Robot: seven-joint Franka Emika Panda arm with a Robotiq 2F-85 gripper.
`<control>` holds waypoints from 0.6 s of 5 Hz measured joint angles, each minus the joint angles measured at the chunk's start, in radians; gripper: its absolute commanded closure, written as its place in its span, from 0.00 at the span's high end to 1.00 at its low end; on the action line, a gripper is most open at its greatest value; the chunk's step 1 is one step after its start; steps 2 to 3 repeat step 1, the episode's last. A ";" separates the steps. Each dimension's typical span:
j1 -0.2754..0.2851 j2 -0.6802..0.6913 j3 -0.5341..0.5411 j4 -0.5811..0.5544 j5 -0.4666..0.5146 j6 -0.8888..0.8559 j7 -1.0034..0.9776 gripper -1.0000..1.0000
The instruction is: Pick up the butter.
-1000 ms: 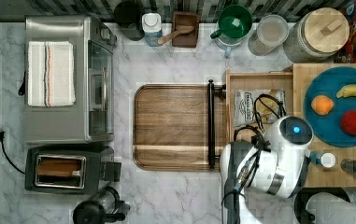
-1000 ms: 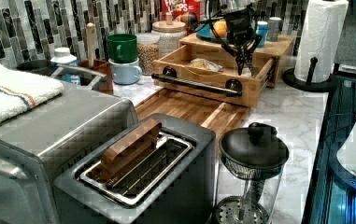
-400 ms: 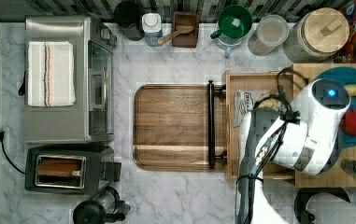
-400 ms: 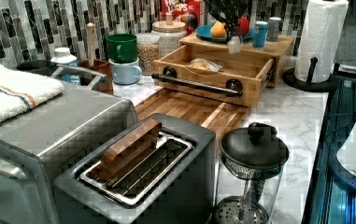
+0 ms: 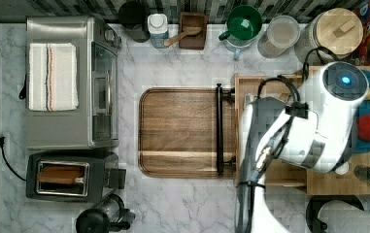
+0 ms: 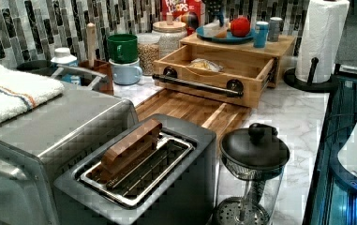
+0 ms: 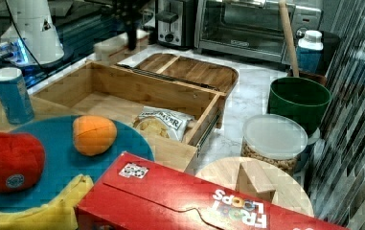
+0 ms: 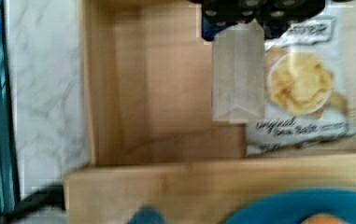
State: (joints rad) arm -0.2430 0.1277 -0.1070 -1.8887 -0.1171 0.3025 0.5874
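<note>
- As the top view runs from its left, a toaster oven (image 5: 61, 82) stands on the counter (image 5: 173, 204), and a wooden tray (image 5: 177, 131) lies just beside it.
- Further to the top view's right is the open drawer (image 5: 241, 82), and the right view shows a chip bag (image 7: 163, 124) lying inside.
- In the wrist view, the gripper (image 8: 238, 21) is clenched on the butter (image 8: 238, 79), which it holds above the chip bag and which covers part of the bag.
</note>
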 measured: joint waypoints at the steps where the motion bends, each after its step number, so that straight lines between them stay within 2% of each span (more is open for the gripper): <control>1: 0.019 -0.002 0.049 0.008 0.005 -0.009 0.090 0.00; 3: 0.019 -0.002 0.049 0.008 0.005 -0.009 0.090 0.00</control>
